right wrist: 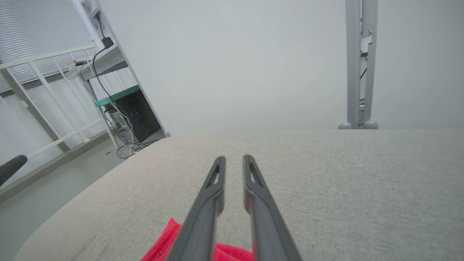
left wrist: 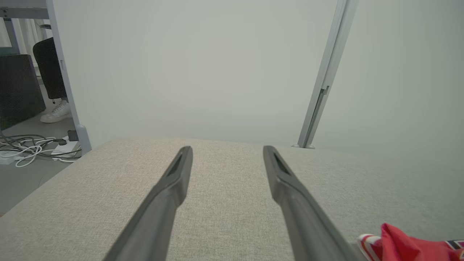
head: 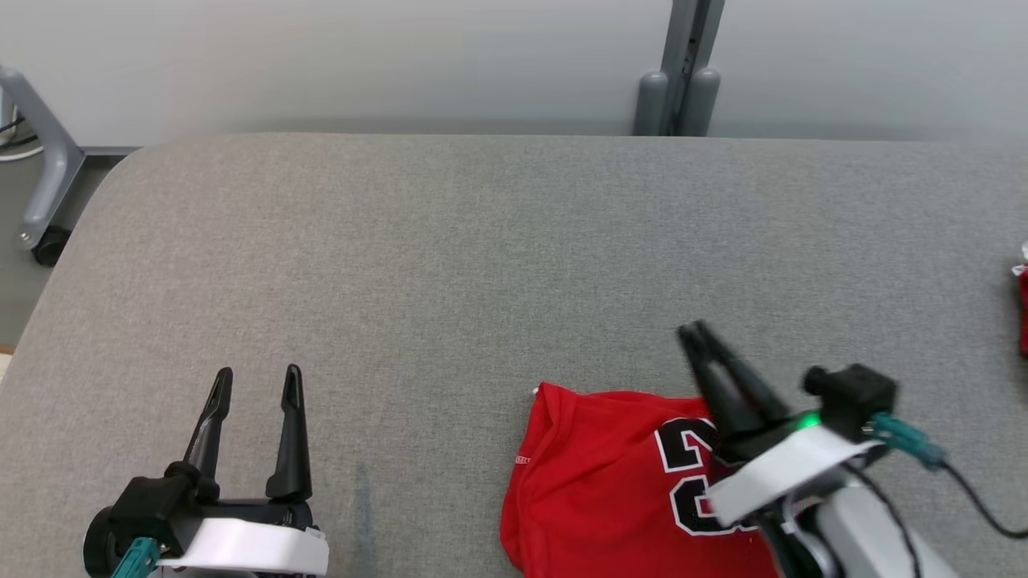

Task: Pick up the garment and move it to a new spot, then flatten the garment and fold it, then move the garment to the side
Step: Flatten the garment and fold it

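Note:
The garment (head: 594, 474) is a red jersey with a black-and-white number. It lies folded on the grey table (head: 482, 241), at the near edge and right of centre. My right gripper (head: 695, 327) hangs above the jersey's far edge, its fingers reaching past it over bare table. In the right wrist view its jaws (right wrist: 234, 157) stand only a narrow gap apart with nothing between them, and the red cloth (right wrist: 163, 243) lies below them. My left gripper (head: 259, 373) rests wide open and empty at the lower left. The jersey's corner (left wrist: 406, 246) lies to the right of that gripper (left wrist: 226, 148).
Another red piece of cloth (head: 1021, 305) peeks in at the table's right edge. A grey post (head: 683, 72) stands behind the table's far edge. A wheeled frame leg (head: 44, 201) stands off the left corner, with cables (left wrist: 32, 150) on the floor and a person's shoe (left wrist: 56, 112) there.

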Robot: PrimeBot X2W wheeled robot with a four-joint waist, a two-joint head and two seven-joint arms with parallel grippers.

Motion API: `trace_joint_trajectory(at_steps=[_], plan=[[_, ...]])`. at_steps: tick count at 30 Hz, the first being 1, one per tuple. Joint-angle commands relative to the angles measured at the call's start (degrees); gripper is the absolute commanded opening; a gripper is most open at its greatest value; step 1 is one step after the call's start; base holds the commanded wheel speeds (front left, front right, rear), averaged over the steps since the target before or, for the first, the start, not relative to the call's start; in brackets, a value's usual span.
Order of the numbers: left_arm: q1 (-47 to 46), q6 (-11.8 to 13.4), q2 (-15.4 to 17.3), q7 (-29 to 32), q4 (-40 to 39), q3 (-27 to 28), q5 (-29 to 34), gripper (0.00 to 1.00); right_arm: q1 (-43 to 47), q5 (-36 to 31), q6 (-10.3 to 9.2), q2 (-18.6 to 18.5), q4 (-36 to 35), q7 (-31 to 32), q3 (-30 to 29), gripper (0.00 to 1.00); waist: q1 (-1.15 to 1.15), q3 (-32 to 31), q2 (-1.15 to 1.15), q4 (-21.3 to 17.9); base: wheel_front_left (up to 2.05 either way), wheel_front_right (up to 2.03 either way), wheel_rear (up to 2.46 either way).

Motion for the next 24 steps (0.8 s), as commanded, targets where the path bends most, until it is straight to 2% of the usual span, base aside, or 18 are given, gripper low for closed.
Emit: trace_joint_trajectory(at_steps=[1, 6, 12, 17, 24], plan=[[0.51, 0.18, 0.56, -0.21, -0.09, 0.36, 0.22, 1.0, 1.51, -1.7, 0.01, -0.62, -1.16, -0.54, -3.68, 1.0, 0.0, -0.57, 0.0, -0.64, 0.0, 0.0, 0.0], [1.2, 0.52, 1.13, -0.21, 0.09, 0.91, 0.2, 1.0, 6.02, -6.38, 0.02, -0.15, -4.73, -0.33, -15.11, 1.0, 0.0, -1.82, 0.0, -1.96, 0.0, 0.0, 0.0], [3.09, 1.15, 2.25, 0.36, -0.32, 1.27, 0.57, 1.0, 10.58, -11.01, 0.01, 0.64, -8.81, 1.72, -24.1, 1.0, 0.0, -3.76, 0.0, -3.31, 0.0, 0.0, 0.0], [5.41, 1.83, 3.21, 1.72, -1.44, 1.54, 0.78, 1.0, 14.32, -13.12, 0.02, 1.37, -12.04, 3.85, -27.65, 1.0, 0.0, -5.98, 0.0, -4.13, 0.0, 0.0, 0.0], [8.41, 2.38, 3.98, 3.47, -3.36, 1.42, 0.94, 1.0, 19.21, -14.82, 0.02, 1.61, -15.79, 6.6, -29.09, 1.0, 0.0, -8.08, 0.0, -4.49, 0.0, 0.0, 0.0]])
